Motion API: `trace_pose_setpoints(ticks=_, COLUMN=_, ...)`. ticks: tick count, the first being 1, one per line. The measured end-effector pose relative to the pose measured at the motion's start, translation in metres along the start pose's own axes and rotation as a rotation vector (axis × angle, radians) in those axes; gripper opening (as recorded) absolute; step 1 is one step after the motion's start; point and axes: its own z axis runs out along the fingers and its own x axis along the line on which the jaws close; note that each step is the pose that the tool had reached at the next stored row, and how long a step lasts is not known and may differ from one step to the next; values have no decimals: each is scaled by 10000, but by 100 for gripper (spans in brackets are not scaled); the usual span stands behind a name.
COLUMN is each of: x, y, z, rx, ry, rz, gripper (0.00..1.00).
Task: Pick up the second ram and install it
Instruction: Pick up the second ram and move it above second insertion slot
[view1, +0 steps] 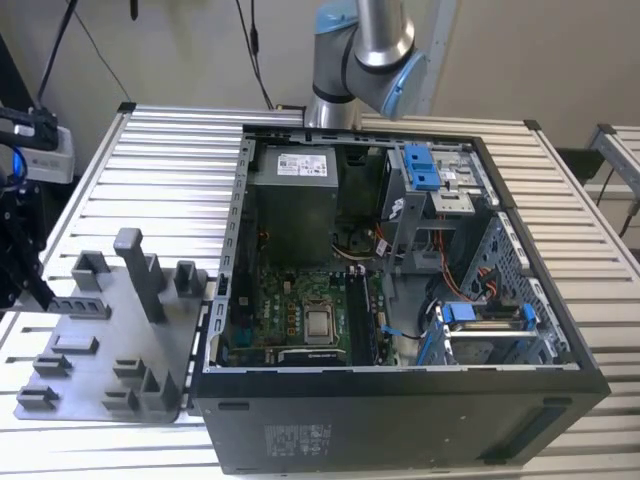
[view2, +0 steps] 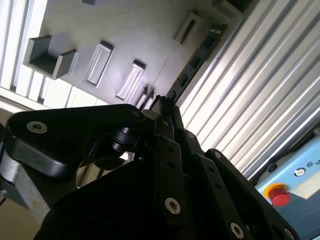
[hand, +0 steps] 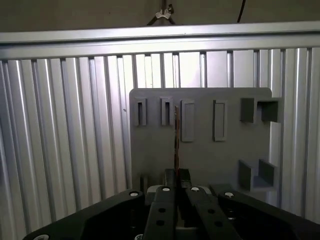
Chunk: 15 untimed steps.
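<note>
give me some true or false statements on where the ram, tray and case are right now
1. The case lies open. True.
2. The gripper has its jaws shut on the ram. True.
3. The ram sits inside the case. False: the gripper holds it by the tray.
4. The tray is at the exterior view's right of the case. False: it is at the left.

Grey plastic tray (view1: 108, 335) with upright posts, on ribbed metal table (view1: 160, 170). Open black computer case (view1: 400, 430) just beside tray, toward the exterior view's right. Inside: green motherboard (view1: 285, 300), square silver processor chip (view1: 320, 323), grey power supply (view1: 292, 190), blue drive latches (view1: 421, 165).
</note>
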Motion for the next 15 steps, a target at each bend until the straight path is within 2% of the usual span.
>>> trace_pose_setpoints(ticks=15, x=-10, y=-3, z=-225, rx=-1, ry=1, rz=6, gripper=14)
